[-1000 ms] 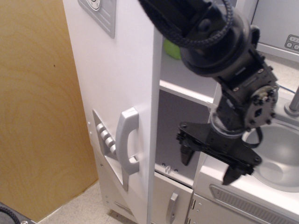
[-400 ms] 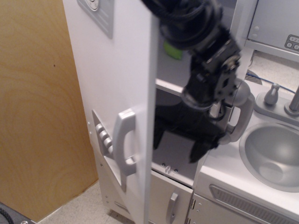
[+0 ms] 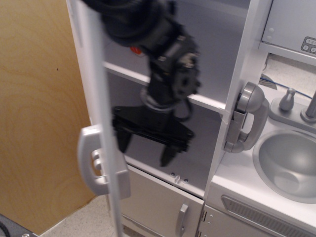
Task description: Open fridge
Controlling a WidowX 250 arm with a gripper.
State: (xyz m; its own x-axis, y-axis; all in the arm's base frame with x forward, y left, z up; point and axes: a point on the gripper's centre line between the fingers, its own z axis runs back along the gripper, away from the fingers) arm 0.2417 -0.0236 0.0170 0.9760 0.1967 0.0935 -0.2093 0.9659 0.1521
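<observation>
The white toy fridge stands at the left with its large door (image 3: 98,113) swung well open, seen almost edge-on. The door's curved handle (image 3: 89,160) sticks out to the left. White shelves (image 3: 207,102) show inside. My black gripper (image 3: 145,148) hangs inside the opening, just right of the door's inner face, fingers spread and pointing down. It is open and holds nothing. Whether its left finger touches the door is unclear.
A grey toy telephone handset (image 3: 245,118) hangs on the fridge's right post. A toy sink (image 3: 291,163) with taps (image 3: 287,100) lies at the right. A smaller lower door with a short handle (image 3: 181,219) sits below. A wooden panel (image 3: 37,108) stands at the left.
My gripper moved left from above the sink into the fridge opening. The door swung from partly open to wide open, its handle shifting left.
</observation>
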